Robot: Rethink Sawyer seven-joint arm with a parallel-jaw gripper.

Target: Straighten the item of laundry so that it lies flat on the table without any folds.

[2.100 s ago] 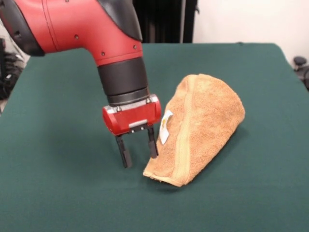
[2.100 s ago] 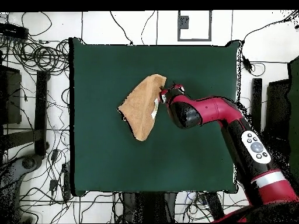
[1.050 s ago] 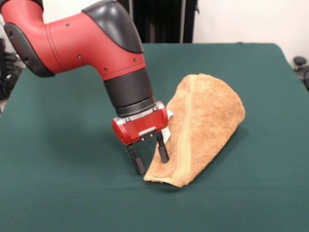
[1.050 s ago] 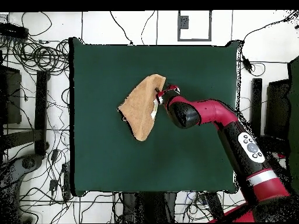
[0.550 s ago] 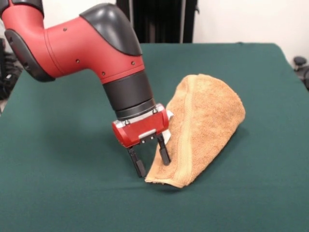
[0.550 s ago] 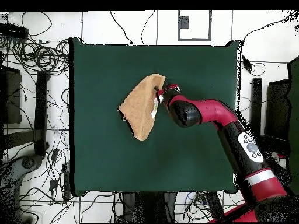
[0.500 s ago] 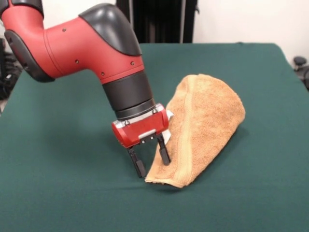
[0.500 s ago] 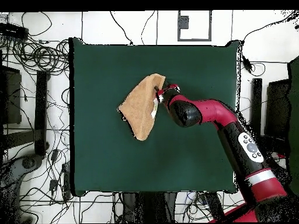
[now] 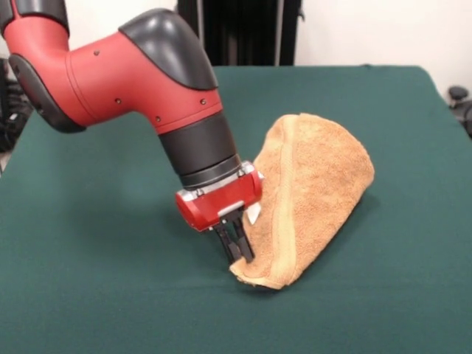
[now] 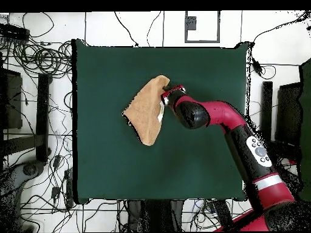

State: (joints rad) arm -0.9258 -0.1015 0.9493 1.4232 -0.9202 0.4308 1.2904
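Observation:
The tan-orange towel (image 9: pixel 313 184) lies folded over in a rounded wedge on the green table (image 9: pixel 88 295), right of centre in the front view. Its woven band runs along the left edge, and the white care tag (image 9: pixel 255 214) peeks out behind the gripper. My gripper (image 9: pixel 237 251) is tilted, low at the towel's near-left corner, with its fingers pinched together on the towel's edge. In the overhead view the towel (image 10: pixel 144 115) sits in the table's upper middle and the gripper (image 10: pixel 165 94) is at its upper right corner.
The red arm (image 10: pixel 231 124) reaches in from the lower right in the overhead view. Cables (image 10: pixel 36 60) cover the floor around the table (image 10: pixel 200 164). A dark stand (image 9: pixel 243 33) is behind the table's far edge.
The gripper has gone from open beside the towel's edge to shut on it. It moved slightly right, and the towel's near corner bunched up a little.

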